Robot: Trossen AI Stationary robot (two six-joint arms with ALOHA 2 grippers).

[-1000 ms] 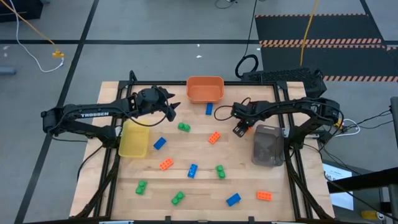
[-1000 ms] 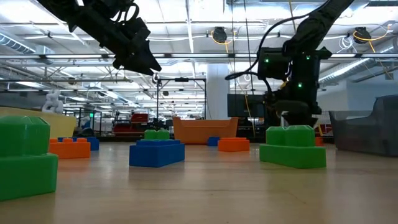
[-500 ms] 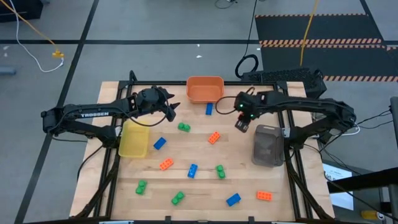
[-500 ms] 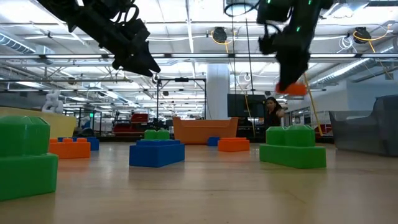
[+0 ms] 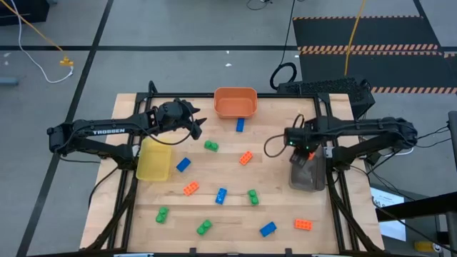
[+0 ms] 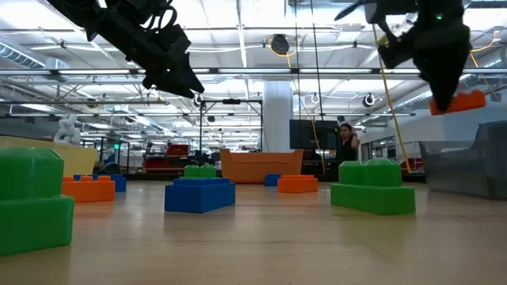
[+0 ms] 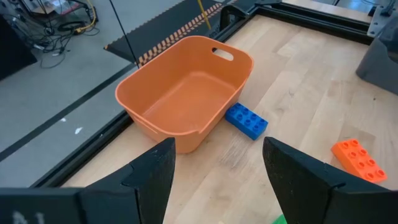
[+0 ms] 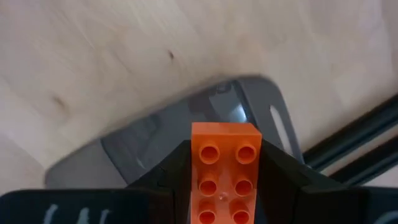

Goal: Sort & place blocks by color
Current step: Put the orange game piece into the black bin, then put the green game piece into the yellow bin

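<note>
While clamped between the fingers of the right gripper (image 8: pixel 225 186), orange brick (image 8: pixel 224 173) held studs-up, directly above the grey bin (image 8: pixel 186 134) at the table's right side. In the high view, same right gripper (image 5: pixel 308 151) positioned over the grey bin's (image 5: pixel 307 171) near-centre edge; in the low view, orange brick (image 6: pixel 458 101) suspended well above the tabletop under the gripper.

Left gripper (image 5: pixel 198 126) parked raised near the orange bin (image 5: pixel 235 102), fingers (image 7: pixel 152 180) spread wide with nothing between them. From the left wrist view: orange bin (image 7: pixel 186 93) empty inside, blue brick (image 7: pixel 246 121) lying just beside its wall, another orange brick (image 7: pixel 357 159) farther out on the wooden table (image 7: pixel 298 68).

Yellow bin (image 5: pixel 154 159) set at the table's left side, blue brick (image 5: pixel 183 164) just beside it.

Remaining blocks scattered on the table: green (image 5: pixel 211 146), orange (image 5: pixel 245 158), orange (image 5: pixel 191 188), blue (image 5: pixel 221 195), green (image 5: pixel 253 196), green (image 5: pixel 162 214), green (image 5: pixel 204 227), blue (image 5: pixel 268 228), orange (image 5: pixel 303 224). Blue brick (image 5: pixel 240 125) just below the orange bin.

Person (image 6: pixel 347 149) visible in the room beyond the table.
</note>
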